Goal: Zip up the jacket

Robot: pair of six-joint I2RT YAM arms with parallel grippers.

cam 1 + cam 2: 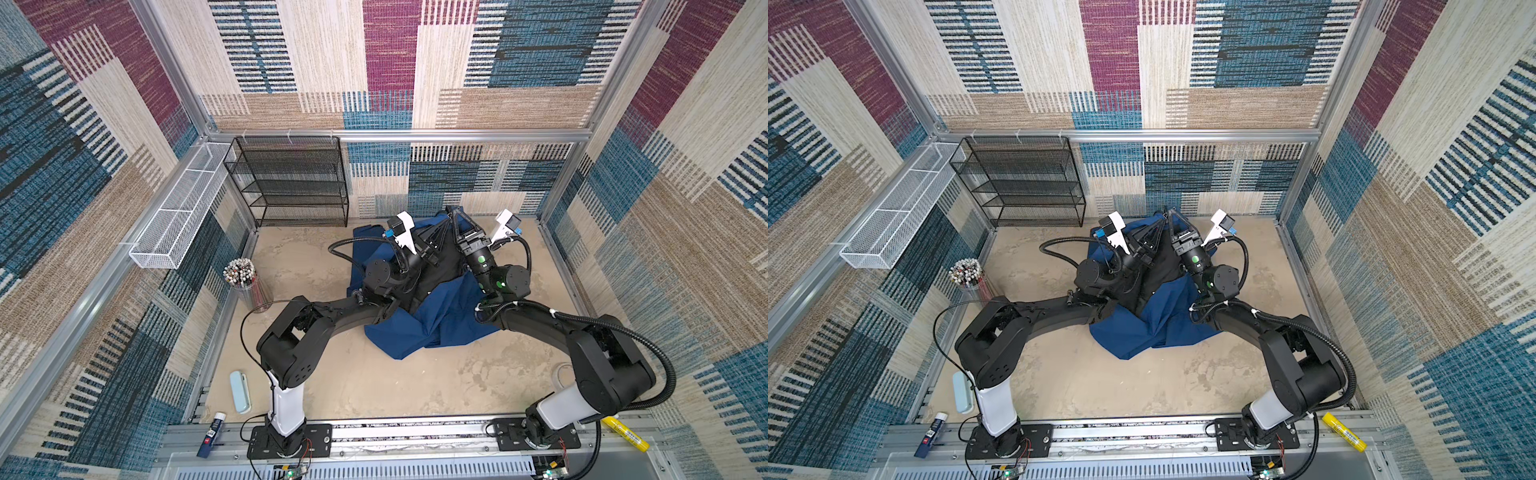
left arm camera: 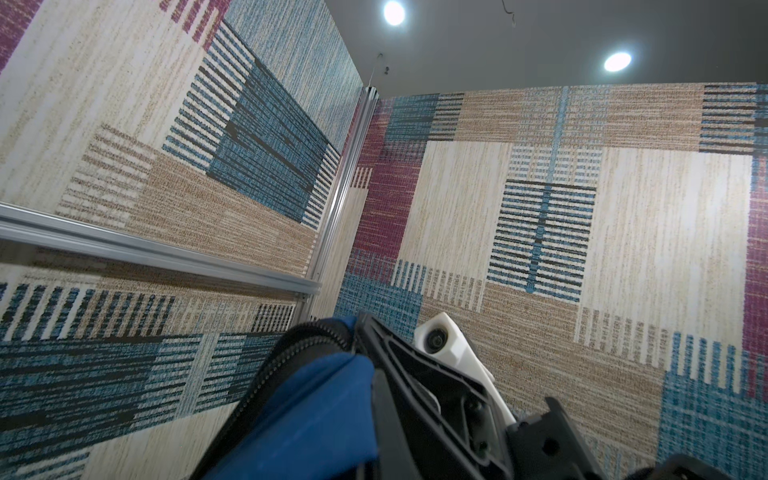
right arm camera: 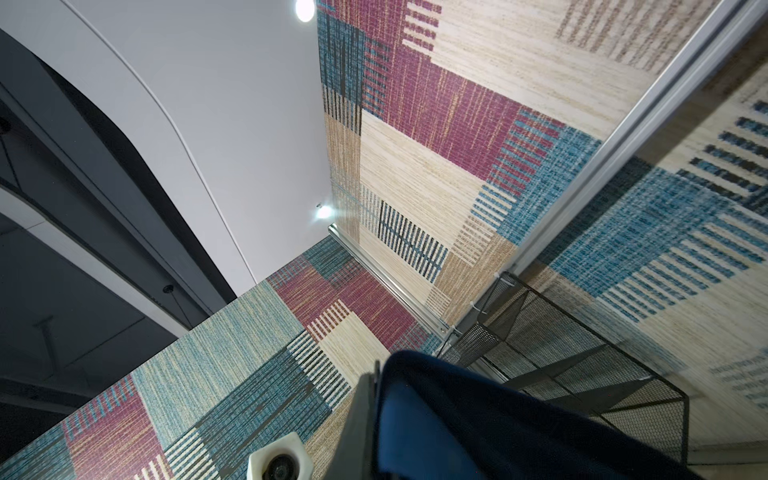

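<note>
Two arms, one jacket (image 1: 436, 332), its far end lifted

Mounted on the near rail (image 1: 415, 432), the left arm (image 1: 291, 336) and the right arm (image 1: 602, 361) rise closest to the overhead lens and reach toward the back wall.

From the left, both top views show one white wire basket (image 1: 174, 224) on the side wall, one cup of pencils (image 1: 242, 272), one pale blue case (image 1: 240, 390) and one blue-and-white tube (image 1: 212, 432) by the rail. One black mesh rack (image 1: 291, 183) stands at the back.

Next comes the single navy jacket, on the tabletop (image 1: 374, 386) right of the middle and toward the back. Its long axis runs near to far. The hem end lies spread and rumpled toward the arm bases, and black lining shows open in the middle. The far end stands lifted off the tabletop. There the left claw (image 1: 441, 226) and the right claw (image 1: 455, 216) meet tip to tip, each with jaws together, clamped on the raised cloth.

Farthest right, one yellow tube (image 1: 627, 434) lies by the rail.

Only the left wrist view shows the black zipper teeth (image 2: 291, 353), running along a blue edge; from above they are too small to make out. Beside them are the right claw's black frame and the white wrist camera (image 2: 436, 340). The right wrist view gives dark cloth against a blurred grey finger (image 3: 361, 415), with the rack behind.
</note>
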